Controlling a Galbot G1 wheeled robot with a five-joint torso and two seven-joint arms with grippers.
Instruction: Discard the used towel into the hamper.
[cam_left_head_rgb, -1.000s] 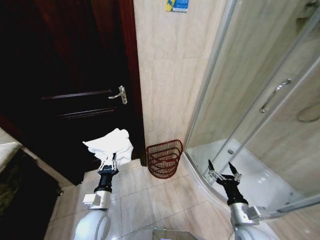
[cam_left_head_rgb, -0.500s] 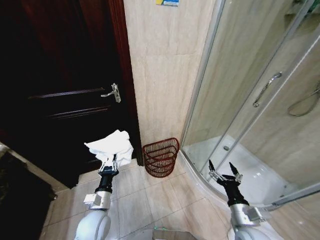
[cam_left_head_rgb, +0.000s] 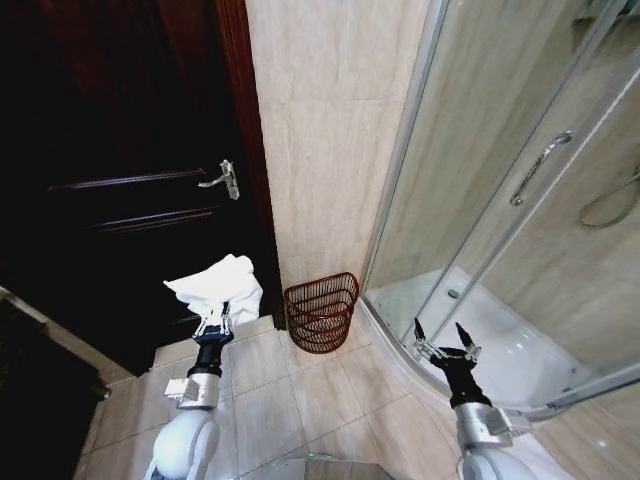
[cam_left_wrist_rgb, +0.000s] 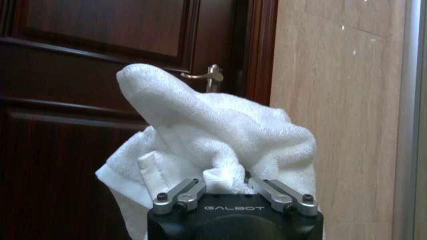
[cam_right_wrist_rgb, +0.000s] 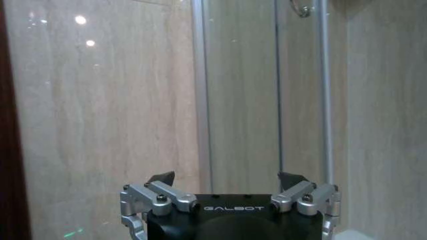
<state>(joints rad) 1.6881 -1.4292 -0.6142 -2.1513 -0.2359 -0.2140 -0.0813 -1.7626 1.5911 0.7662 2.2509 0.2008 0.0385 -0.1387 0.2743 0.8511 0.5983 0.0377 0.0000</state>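
Head view: left gripper (cam_left_head_rgb: 213, 322) clamps the crumpled white terry towel (cam_left_head_rgb: 215, 284), undropped, left of the red-brown wire hamper (cam_left_head_rgb: 321, 312) at centre frame.

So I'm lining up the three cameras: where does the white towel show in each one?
Head view: the towel is bunched at the tip of the left tool, left of the hamper, before the dark door.
Left wrist view: the towel is at centre, pinched in that tool.
Right wrist view: not in it.
Shared landmark: the door handle.
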